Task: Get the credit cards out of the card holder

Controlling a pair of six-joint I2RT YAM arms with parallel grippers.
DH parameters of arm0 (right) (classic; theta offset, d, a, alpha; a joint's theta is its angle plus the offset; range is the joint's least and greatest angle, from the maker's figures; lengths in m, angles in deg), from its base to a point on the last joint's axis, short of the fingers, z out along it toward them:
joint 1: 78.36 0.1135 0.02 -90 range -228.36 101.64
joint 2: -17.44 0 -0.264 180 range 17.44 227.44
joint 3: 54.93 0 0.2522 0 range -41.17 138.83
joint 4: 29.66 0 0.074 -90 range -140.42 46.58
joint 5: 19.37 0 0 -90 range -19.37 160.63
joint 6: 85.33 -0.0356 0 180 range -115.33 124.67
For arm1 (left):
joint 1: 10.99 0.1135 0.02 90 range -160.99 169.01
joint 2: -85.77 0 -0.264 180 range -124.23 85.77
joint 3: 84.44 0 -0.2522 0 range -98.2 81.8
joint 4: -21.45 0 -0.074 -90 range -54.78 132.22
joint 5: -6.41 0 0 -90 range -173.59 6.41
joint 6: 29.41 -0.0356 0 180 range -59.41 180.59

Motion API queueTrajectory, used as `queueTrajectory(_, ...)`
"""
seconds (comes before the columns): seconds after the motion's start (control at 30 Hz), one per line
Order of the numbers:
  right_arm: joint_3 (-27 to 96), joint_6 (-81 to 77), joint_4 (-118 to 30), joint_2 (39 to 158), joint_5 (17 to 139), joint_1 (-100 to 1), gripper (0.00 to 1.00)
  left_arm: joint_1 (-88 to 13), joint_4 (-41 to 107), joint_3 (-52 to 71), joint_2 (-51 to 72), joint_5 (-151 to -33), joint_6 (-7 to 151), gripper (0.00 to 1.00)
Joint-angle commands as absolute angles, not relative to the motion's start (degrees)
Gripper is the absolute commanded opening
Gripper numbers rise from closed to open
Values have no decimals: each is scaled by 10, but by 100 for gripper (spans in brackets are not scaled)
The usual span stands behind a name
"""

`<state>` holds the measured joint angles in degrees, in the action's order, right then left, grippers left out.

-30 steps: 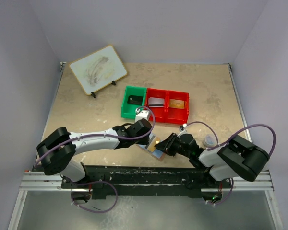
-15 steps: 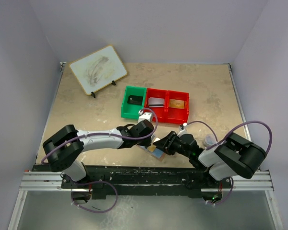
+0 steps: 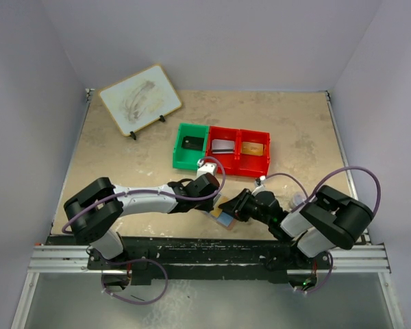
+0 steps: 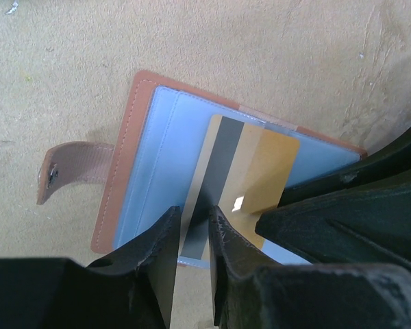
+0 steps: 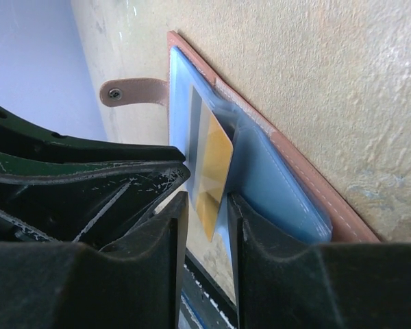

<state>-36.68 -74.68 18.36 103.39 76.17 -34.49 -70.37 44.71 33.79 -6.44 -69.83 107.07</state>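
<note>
**A:** Where is the card holder (image 3: 224, 218)?

**B:** It lies open and flat on the table (image 3: 123, 164), close to the near edge. In the overhead view it is at 6 o'clock from the red bins (image 3: 238, 162), between the 2 grippers.

**A:** Which way does it lie?

**B:** In the left wrist view its strap (image 4: 75, 168) points to 9 o'clock and the pale blue panels face up. 1 gold card (image 4: 257, 171) with a dark stripe slants across them from 7 to 1 o'clock.

**A:** And the left gripper (image 4: 194, 214)?

**B:** It is at 6 o'clock in that view, over the card's lower end. Its fingers are a narrow slit apart with nothing clamped between them. I cannot tell whether the tips press down.

**A:** The right gripper (image 5: 207, 201)?

**B:** It comes in from 4 o'clock. Its own camera shows the card's corner between its 2 parted fingers. I cannot tell whether they pinch it.
</note>
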Motion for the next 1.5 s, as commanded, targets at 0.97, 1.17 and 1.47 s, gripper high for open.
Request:
queueTrajectory(0.97,-395,-747,198,1016,740,-343,14,-703,440,339,-64,-688,1079,19)
queueTrajectory(1.17,-378,-741,130,980,735,-343,24,-703,437,338,-65,-692,1080,19)
queueTrajectory(1.47,-366,-747,140,999,736,-343,31,-703,436,339,-67,-694,1081,18)
